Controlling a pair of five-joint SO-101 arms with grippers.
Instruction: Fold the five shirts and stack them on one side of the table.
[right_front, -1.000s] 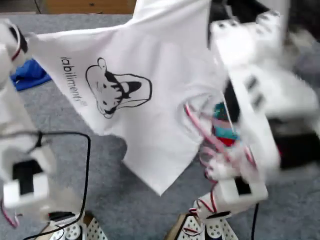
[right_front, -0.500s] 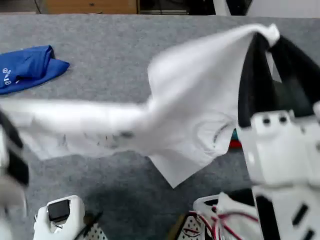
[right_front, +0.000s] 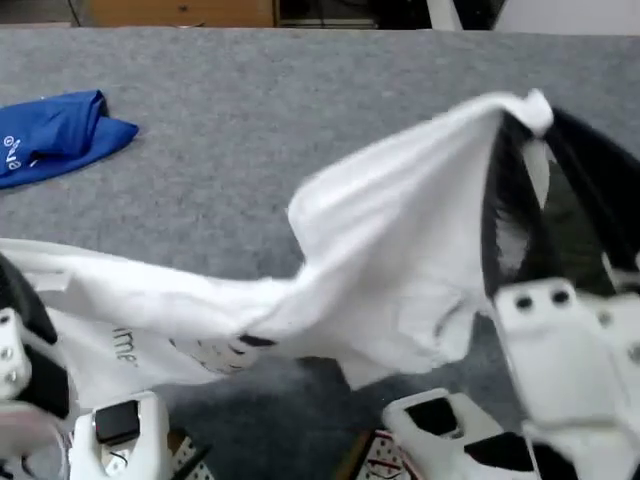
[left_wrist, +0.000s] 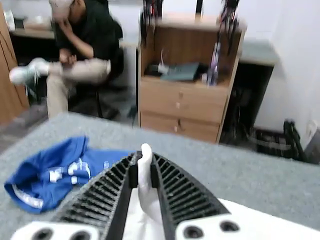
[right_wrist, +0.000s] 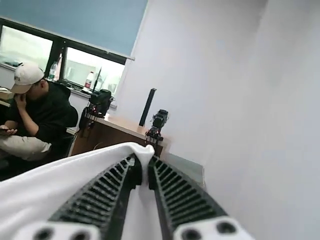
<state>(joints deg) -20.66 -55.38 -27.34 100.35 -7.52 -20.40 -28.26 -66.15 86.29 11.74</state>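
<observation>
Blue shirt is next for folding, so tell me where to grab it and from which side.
Take the blue shirt by the corner that pokes out toward the middle of the table, coming down from above on that side. It lies crumpled, and that tip looks like the freest edge.

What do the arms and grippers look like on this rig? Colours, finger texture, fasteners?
The arms are white plastic shells with black parts. The left gripper and right gripper both have black fingers with ribbed outer faces, on white bases with dark screw holes. In the high view, the right arm's white housing shows two dark screws.
</observation>
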